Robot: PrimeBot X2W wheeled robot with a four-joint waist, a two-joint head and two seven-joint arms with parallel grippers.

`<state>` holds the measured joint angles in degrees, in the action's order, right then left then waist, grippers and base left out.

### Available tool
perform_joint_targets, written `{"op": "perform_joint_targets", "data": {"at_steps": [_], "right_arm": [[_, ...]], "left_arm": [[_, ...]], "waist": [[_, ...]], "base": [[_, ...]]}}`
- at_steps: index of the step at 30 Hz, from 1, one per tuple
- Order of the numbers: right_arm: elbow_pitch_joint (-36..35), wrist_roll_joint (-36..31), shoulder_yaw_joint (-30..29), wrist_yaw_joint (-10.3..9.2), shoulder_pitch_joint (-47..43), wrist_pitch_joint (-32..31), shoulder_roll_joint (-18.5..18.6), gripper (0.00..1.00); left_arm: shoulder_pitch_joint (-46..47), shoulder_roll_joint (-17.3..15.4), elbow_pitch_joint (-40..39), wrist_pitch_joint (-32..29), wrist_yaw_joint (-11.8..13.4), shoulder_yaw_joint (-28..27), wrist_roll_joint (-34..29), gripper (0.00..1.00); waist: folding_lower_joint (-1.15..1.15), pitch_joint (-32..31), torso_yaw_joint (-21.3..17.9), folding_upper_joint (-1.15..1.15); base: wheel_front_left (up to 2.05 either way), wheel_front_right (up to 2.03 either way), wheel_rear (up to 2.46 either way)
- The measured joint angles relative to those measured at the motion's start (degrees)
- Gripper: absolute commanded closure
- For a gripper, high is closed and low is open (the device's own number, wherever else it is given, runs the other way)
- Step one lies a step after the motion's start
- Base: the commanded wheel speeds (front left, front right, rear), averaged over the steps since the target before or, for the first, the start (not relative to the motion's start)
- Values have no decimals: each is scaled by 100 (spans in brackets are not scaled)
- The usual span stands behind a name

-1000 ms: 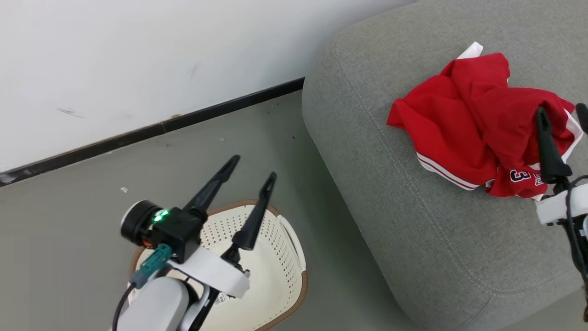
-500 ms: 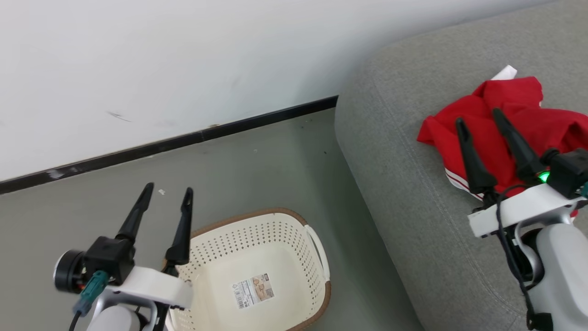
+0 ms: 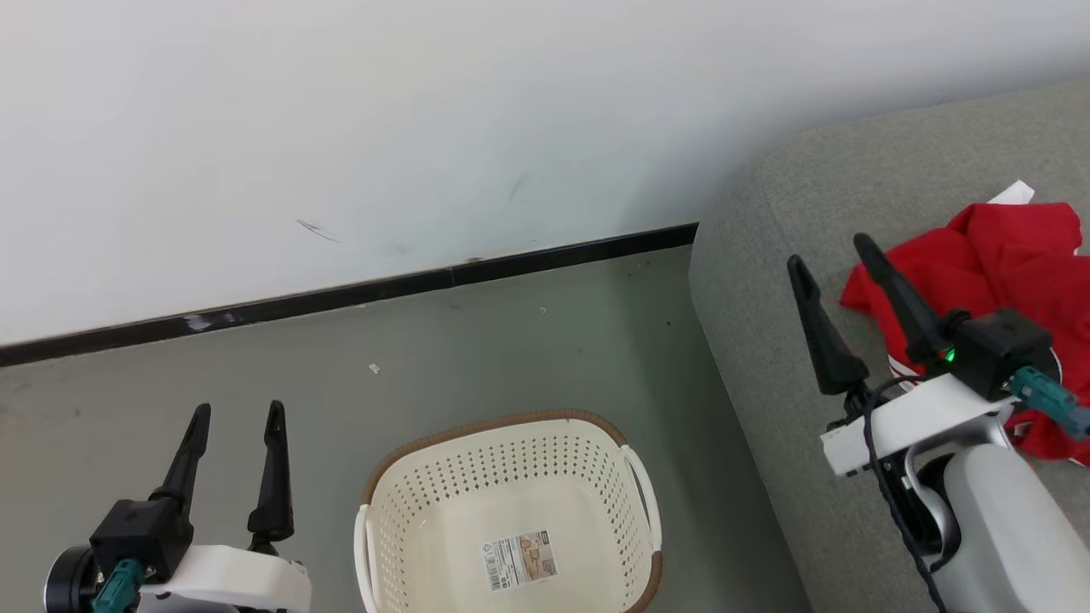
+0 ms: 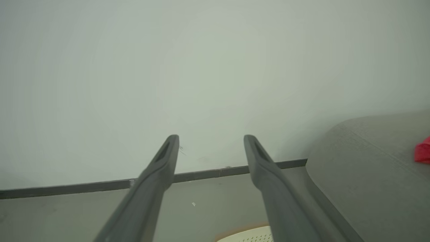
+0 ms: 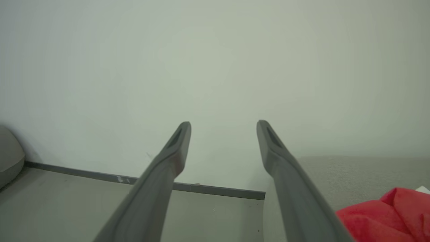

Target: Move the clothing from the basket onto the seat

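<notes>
The red clothing (image 3: 1013,264) lies bunched on the grey seat (image 3: 766,281) at the right; a corner of the clothing (image 5: 386,218) shows low right in the right wrist view, and a small red patch of clothing (image 4: 423,154) on the seat (image 4: 369,161) in the left wrist view. The cream basket (image 3: 511,511) with a brown rim stands on the floor at bottom centre, holding nothing but a sticker on its bottom. My left gripper (image 3: 237,415) is open to the basket's left, above the floor. My right gripper (image 3: 830,251) is open above the seat's left part, just left of the clothing, with nothing between its fingers.
A white wall (image 3: 341,128) with a black baseboard (image 3: 341,298) runs behind the grey floor (image 3: 477,358). The seat's rounded left edge stands close to the basket's right side. Small specks of debris lie on the floor.
The head camera has swung left and tilted, shifting everything right and down. My left gripper has moved off the basket to its left side. My right gripper has drawn back from the clothing, still open.
</notes>
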<state>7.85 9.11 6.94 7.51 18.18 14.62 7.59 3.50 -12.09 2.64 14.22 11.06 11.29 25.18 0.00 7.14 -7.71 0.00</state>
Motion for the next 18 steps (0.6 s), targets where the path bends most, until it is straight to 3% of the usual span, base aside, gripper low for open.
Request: {"op": "perform_joint_targets", "data": {"at_steps": [18], "right_arm": [[-174, -216, -240, 0, -1417, 0, -323, 0]], "left_arm": [[-501, 91, -59, 7, -3, -37, -40, 0]], "waist": [[0, -631, 594, 0]], "base": [[0, 0, 0]]}}
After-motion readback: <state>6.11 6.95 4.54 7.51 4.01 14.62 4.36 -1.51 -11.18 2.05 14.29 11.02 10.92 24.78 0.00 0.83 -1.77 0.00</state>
